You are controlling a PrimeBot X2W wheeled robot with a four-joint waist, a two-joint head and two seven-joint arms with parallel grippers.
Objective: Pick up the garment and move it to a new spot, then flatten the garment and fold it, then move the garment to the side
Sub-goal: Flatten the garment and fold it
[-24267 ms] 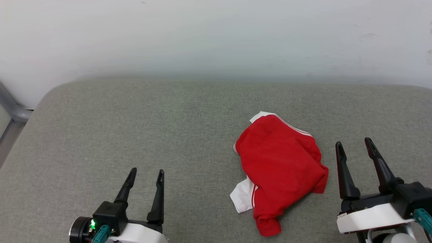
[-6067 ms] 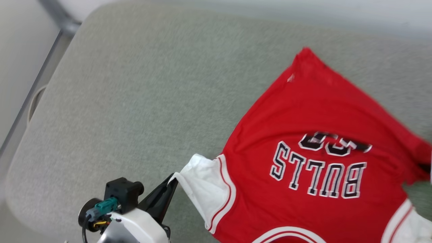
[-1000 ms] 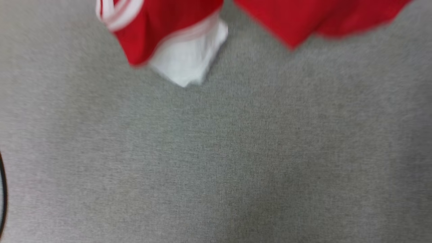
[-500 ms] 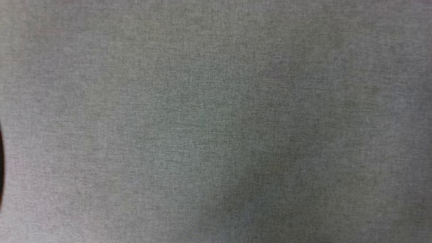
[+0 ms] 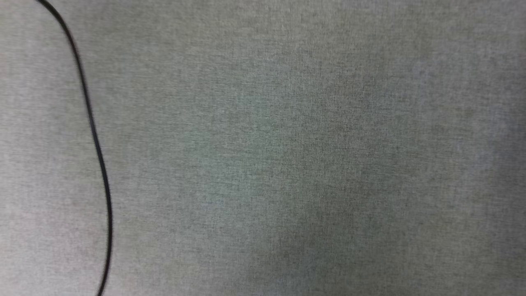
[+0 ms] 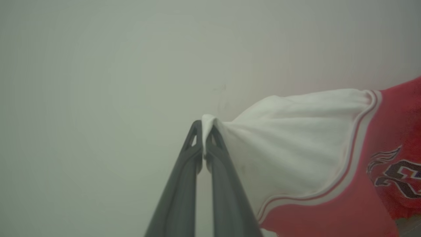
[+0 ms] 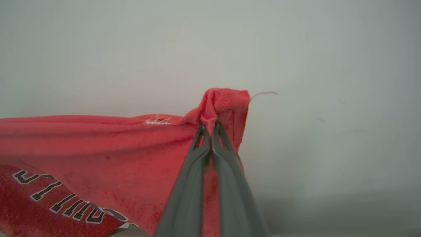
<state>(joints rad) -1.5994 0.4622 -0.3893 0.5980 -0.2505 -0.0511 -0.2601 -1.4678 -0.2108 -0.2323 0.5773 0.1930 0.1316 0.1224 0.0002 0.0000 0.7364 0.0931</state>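
Garment [image 6: 296, 148] hangs stretched between your two arms, and I judge it lifted off the grey worktop [image 5: 287, 164]. The left gripper [image 6: 204, 123] has its jaws pinched tight on the tip of the white sleeve, with cloth fanning away toward 3 and 4 o'clock in the left wrist view. The right gripper [image 7: 209, 125] has its jaws clamped on a bunched red corner, and the body runs off toward 8 o'clock in the right wrist view.

You seem to be carrying it to the new spot, so hold both pinches firm and move the arms together. The sleeve tip is a thin bite and a sharp tug may pull it free. Spread the arms only until the upper edge is straight. Lower so the loose edge meets the worktop first, then draw the cloth out flat before letting go. In the head view, stay clear of the thin black cable [image 5: 92, 135] at 9 o'clock.
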